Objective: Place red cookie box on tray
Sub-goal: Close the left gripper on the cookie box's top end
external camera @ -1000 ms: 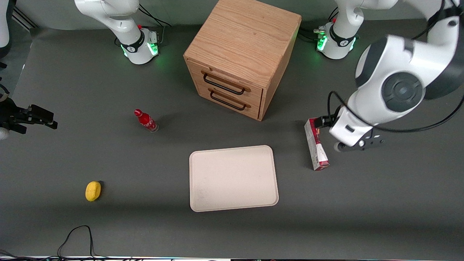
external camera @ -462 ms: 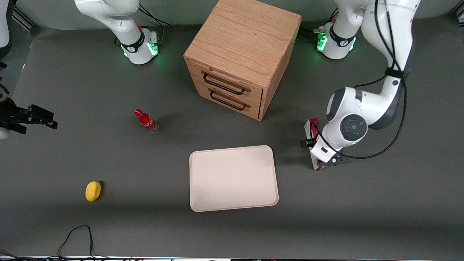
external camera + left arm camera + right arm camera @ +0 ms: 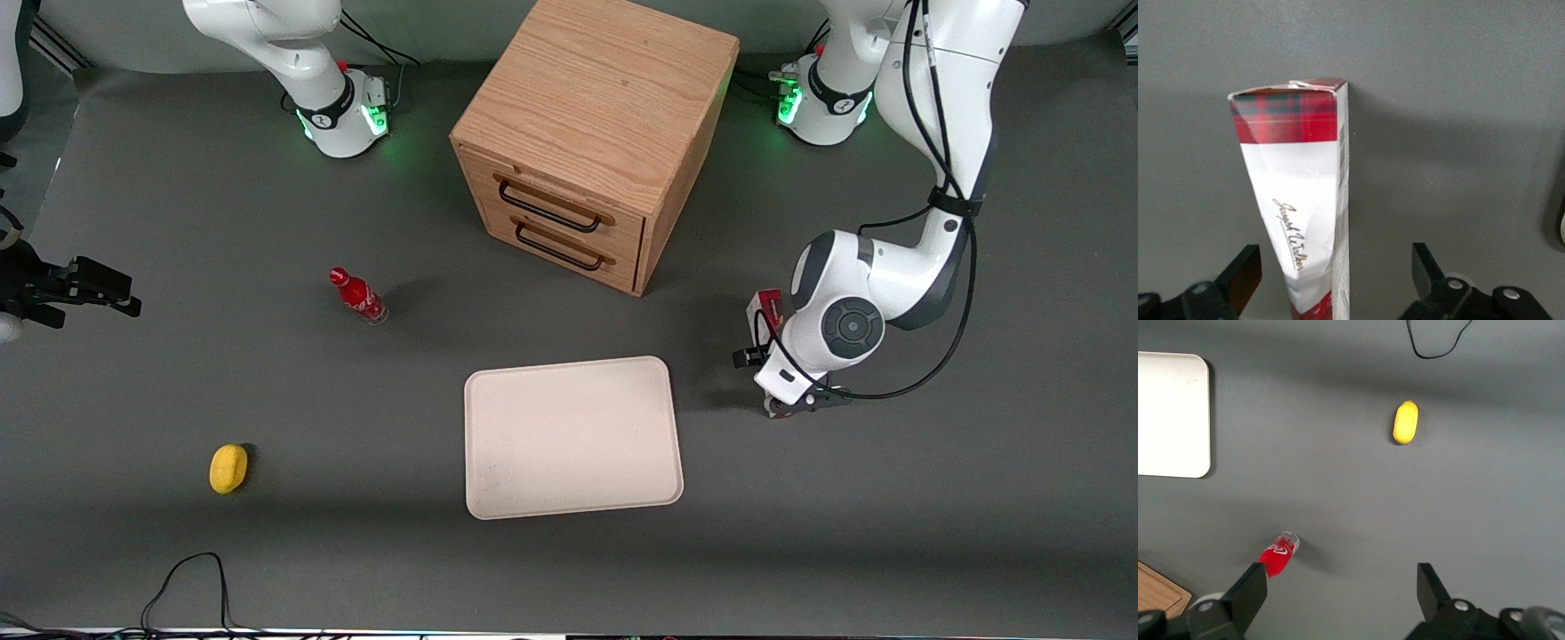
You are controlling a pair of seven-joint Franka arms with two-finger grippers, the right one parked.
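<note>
red cookie box (image 3: 1305, 200): red-green tartan end, white face, dark script. tray (image 3: 572, 437): plain cream. gripper (image 3: 1331, 283) fingers: black. cabinet (image 3: 591, 133): light oak grain, black handles. bottle (image 3: 357, 296): red. lemon-like object (image 3: 228, 468): yellow. table (image 3: 267, 382): dark grey.

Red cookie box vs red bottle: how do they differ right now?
The red cookie box is a long thin carton, plaid red with white faces; the red bottle is small and round. The box lies toward the working arm's end, the gripper down over it, open fingers either side; the bottle stands alone, nothing near it. Both are red, on the table, off the tray.
</note>
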